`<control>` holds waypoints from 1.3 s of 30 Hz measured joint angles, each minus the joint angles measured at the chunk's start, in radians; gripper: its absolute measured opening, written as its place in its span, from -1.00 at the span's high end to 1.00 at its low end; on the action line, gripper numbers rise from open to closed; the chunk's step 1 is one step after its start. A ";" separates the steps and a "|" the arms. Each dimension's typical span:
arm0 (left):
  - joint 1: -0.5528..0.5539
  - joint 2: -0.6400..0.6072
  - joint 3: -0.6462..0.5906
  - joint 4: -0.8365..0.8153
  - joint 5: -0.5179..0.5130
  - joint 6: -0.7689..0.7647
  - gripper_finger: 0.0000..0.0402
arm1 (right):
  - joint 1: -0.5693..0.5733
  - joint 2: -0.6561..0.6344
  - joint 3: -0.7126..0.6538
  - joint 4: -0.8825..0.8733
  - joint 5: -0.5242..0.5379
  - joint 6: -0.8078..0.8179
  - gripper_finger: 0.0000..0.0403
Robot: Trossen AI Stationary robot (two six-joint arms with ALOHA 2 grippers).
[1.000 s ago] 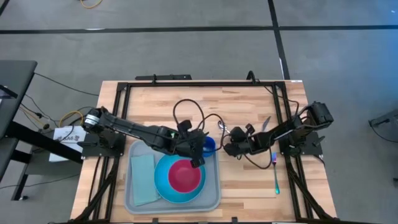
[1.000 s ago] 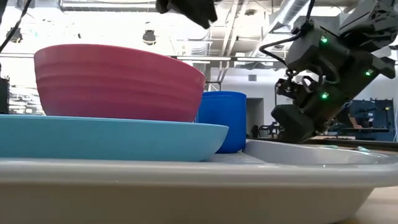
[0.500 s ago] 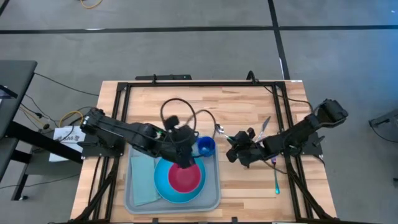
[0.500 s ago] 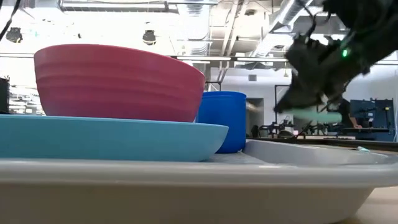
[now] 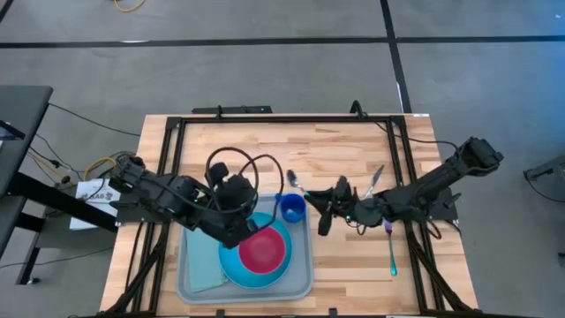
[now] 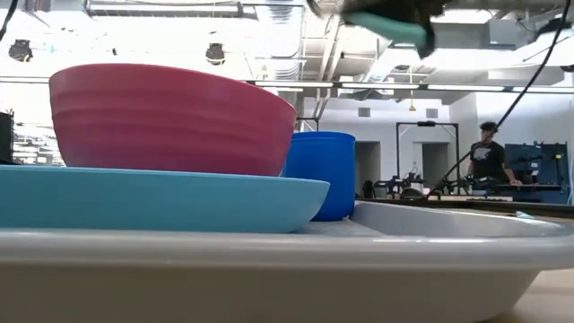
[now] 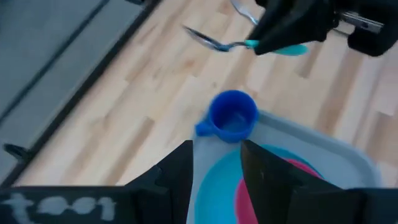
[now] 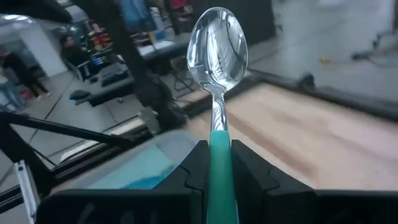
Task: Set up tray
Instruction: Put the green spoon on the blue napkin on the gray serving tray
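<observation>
The tray (image 5: 300,281) sits at the worktop's near edge, left of centre, and is largely laid: a teal napkin (image 5: 201,256) lies along its left side, a bright blue plate (image 5: 228,261) carries a pink bowl (image 5: 263,251), and a blue cup (image 5: 291,208) stands in its far right corner. The right gripper (image 5: 320,205) has its jaws clamped on the teal handle of a spoon (image 8: 217,43), held above the worktop just right of the cup. The left gripper (image 7: 216,163) hangs over the tray's middle with jaws parted and nothing between them. Cutlery is what looks left to do: another utensil (image 5: 375,177) lies toward the far right, and a green-handled one (image 5: 393,256) near the right edge.
</observation>
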 joint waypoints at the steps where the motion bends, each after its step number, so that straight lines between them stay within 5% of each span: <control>1: -0.003 0.000 0.000 0.001 0.004 -0.013 0.39 | -0.008 0.034 0.048 0.001 -0.021 -0.038 0.82; 8: -0.092 -0.011 -0.003 0.002 -0.076 -0.159 0.39 | -0.039 0.293 0.320 -0.046 0.014 -0.255 0.82; 13: -0.190 -0.011 -0.060 0.000 -0.183 -0.259 0.44 | -0.013 0.416 0.420 0.013 0.151 -0.396 0.82; 22: -0.238 -0.008 -0.148 0.001 -0.296 -0.318 0.55 | 0.066 0.435 0.446 0.132 0.243 -0.567 0.82; 39: -0.136 -0.005 -0.169 0.144 -0.272 -0.218 0.27 | 0.118 0.429 0.445 0.157 0.299 -0.643 0.82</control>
